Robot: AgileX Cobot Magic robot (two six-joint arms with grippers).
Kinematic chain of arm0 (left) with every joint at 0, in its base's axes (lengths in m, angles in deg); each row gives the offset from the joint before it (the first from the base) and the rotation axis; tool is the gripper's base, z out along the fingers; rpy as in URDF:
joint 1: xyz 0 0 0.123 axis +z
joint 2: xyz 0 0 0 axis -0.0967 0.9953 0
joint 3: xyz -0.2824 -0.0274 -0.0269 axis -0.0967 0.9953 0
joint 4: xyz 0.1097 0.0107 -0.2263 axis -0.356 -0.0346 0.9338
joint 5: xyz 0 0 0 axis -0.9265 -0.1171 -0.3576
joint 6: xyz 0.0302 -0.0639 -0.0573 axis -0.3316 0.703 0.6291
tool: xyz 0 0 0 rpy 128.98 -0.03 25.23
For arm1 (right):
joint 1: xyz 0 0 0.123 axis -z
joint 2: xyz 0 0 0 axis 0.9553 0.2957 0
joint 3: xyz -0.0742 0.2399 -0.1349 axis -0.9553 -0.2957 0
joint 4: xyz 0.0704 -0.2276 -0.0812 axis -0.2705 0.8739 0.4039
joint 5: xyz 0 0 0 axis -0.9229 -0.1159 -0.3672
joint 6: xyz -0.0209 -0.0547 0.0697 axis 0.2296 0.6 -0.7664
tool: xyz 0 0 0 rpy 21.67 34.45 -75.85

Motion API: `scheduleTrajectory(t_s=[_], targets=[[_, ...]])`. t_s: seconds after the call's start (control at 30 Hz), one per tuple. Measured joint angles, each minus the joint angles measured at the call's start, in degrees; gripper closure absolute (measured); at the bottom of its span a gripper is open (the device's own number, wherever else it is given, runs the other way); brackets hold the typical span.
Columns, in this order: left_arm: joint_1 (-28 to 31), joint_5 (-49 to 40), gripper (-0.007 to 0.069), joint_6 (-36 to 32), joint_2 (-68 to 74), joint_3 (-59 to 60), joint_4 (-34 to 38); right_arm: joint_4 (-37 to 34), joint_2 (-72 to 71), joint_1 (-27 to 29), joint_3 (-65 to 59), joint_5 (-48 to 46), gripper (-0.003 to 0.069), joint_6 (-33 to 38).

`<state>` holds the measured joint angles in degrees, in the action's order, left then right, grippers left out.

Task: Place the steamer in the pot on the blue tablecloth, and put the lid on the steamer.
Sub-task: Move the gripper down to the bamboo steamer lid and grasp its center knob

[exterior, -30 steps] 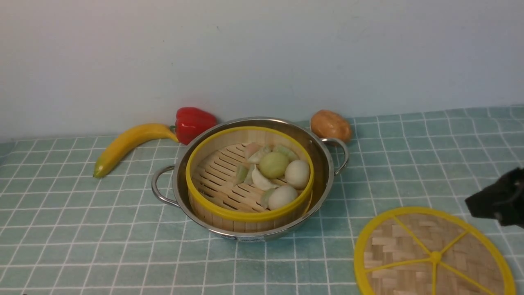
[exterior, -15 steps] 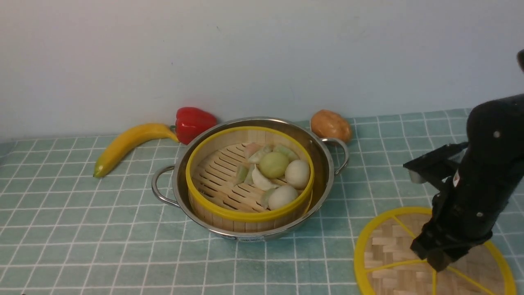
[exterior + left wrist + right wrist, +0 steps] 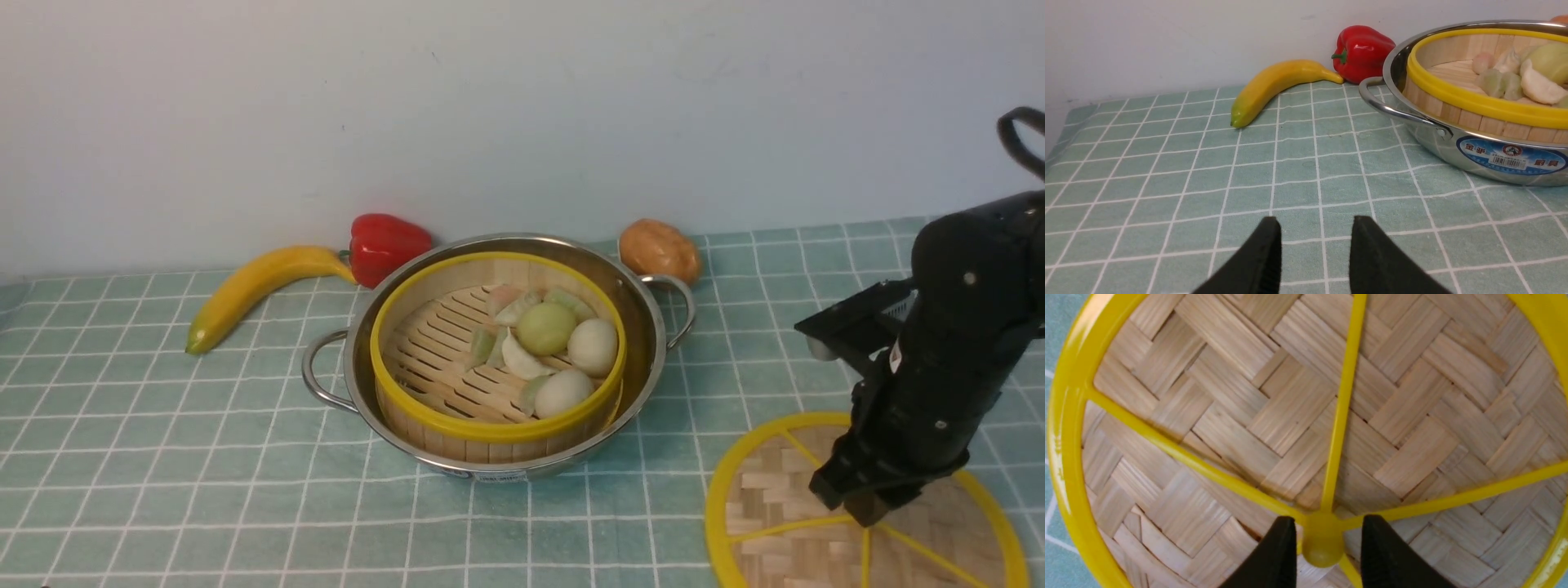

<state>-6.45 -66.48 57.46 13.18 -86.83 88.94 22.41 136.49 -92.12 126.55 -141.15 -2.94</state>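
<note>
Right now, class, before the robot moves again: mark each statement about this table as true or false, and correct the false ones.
1. The steamer sits inside the pot. True.
2. The right gripper has its jaws open on either side of the middle of the lid. True.
3. The lid covers the steamer. False: it lies flat on the blue tablecloth, on the robot's right, apart from the pot.
4. The banana lies in the pot. False: it lies on the cloth, its tip by the red pepper.
5. The left gripper grips a pot handle. False: it is open and holds nothing, with only cloth between its jaws.
</note>
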Motion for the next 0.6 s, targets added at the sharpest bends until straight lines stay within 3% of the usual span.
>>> scheduleTrajectory(t_s=[0.23, 0.4, 0.6], targets=[[0.0, 0.0, 0.0391, 0.0, 0.0, 0.0, 0.0, 0.0, 1.29, 0.0, 0.0, 0.43, 0.0418, -0.6], [0.0, 0.0, 0.0391, 0.0, 0.0, 0.0, 0.0, -0.11, 1.7, 0.0, 0.13, 0.25, 0.0505, -1.84], [0.0, 0.0, 0.0388, 0.0, 0.0, 0.0, 0.0, 0.88, 0.88, -0.07, 0.17, -0.13, 0.051, -4.96]])
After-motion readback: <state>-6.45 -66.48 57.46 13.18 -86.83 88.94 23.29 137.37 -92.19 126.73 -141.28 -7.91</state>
